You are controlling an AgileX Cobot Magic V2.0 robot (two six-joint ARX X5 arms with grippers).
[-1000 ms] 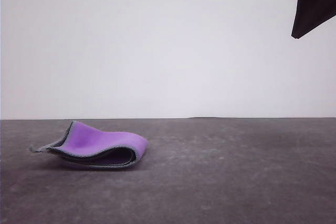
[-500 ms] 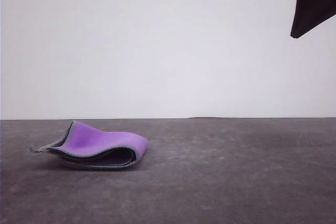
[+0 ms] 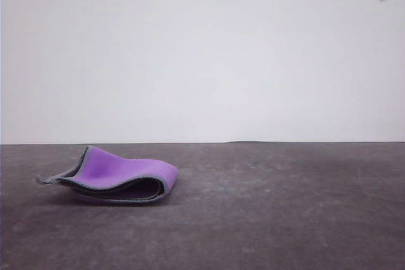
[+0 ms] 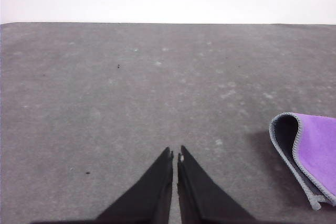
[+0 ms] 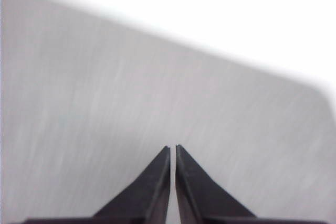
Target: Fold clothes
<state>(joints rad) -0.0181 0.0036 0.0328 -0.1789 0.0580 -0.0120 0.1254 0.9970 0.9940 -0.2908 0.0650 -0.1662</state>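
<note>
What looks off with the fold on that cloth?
The cloth is folded over but not flat: its top layer arches up, leaving a gap at the fold, and one corner sticks out past the layers on the left. No tears or stains visible. Both grippers, left and right, are shut and clear of it.

cloth [image 4: 308, 158] cut off at edge, table [image 5: 105, 103] motion-blurred
</note>
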